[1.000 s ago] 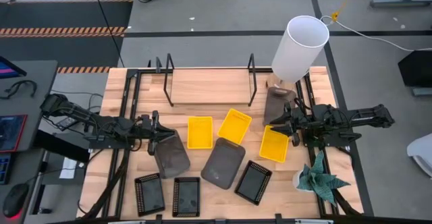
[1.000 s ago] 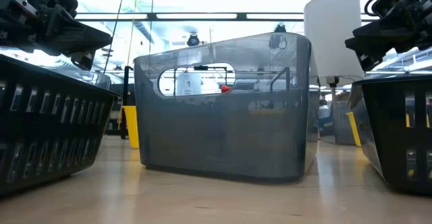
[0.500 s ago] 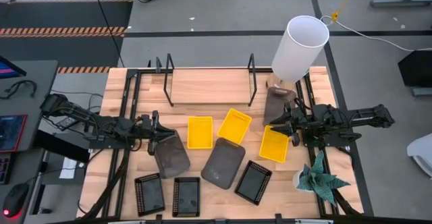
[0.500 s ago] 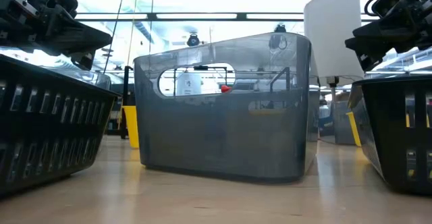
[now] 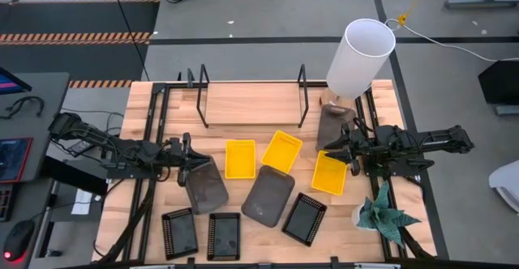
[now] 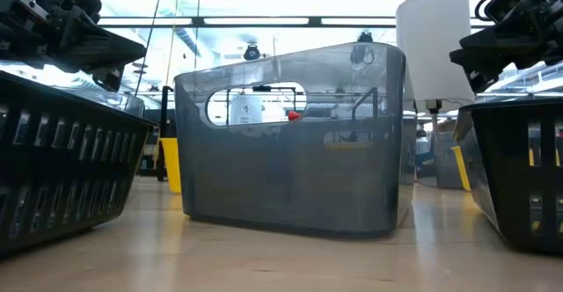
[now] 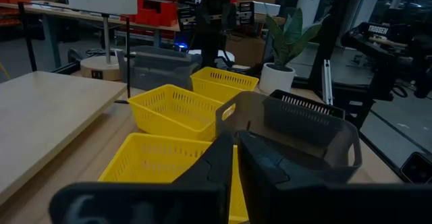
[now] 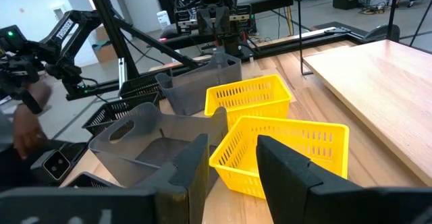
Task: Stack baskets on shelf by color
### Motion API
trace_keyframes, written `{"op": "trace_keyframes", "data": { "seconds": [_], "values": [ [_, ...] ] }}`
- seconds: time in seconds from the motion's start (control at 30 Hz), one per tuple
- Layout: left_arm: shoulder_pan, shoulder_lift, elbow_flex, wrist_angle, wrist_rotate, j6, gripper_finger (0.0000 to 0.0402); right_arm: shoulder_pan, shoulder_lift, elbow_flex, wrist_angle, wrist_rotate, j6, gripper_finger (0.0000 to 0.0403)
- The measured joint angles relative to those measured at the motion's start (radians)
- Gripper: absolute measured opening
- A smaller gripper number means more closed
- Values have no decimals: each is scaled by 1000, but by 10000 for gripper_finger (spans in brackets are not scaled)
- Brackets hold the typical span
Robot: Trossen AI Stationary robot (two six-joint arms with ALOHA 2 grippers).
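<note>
Held above the table near a grey basket (image 5: 205, 185) at centre left, the left tool (image 5: 188, 166) is nearly closed on nothing; the right tool (image 5: 345, 151) waits parted, empty, beside a yellow basket (image 5: 330, 172).

The shelf (image 5: 252, 104) board lies bare between its wire uprights, open from above. In front, yellow baskets (image 5: 239, 158) and grey baskets (image 5: 268, 196) crowd mid-table. A white lamp (image 5: 359, 57) stands to the right of the shelf.
</note>
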Motion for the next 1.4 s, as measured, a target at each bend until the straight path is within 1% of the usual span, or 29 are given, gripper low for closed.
{"op": "trace_keyframes", "data": {
  "seconds": [0.23,0.37,0.5,0.57,0.67,0.73,0.8,0.9,0.97,1.0,1.2,1.23,1.27,1.3,1.37,1.4],
  "values": [
    [0,0,0,0,0,0,39,0,0,0,0,0,0,130],
    [0,0,0,0,0,0,40,0,0,0,12,18,0,130],
    [0,0,0,0,0,0,35,0,0,0,88,59,4,130],
    [0,0,0,0,0,0,32,0,0,0,172,82,52,130],
    [0,0,0,0,0,0,30,0,0,0,357,102,146,130],
    [0,0,0,0,0,0,31,0,0,0,501,123,151,130],
    [0,0,0,0,0,0,34,0,0,0,629,105,92,130],
    [0,0,0,0,0,0,38,0,0,1,757,1,-49,130],
    [0,0,0,0,0,0,39,0,0,2,778,-44,-124,130],
    [0,0,0,0,0,0,39,0,0,2,787,-46,-139,130],
    [0,0,0,0,0,0,31,0,12,2,772,-60,-107,130],
    [0,0,0,0,0,0,29,0,20,1,762,-53,-114,130],
    [0,0,0,0,0,0,28,0,34,1,764,-24,-126,130],
    [0,0,0,0,0,0,28,0,51,1,773,31,-129,130],
    [0,0,0,0,0,0,30,-2,94,8,782,200,-110,130],
    [0,0,0,-1,0,0,31,-8,123,26,756,274,-113,130]
  ]
}}
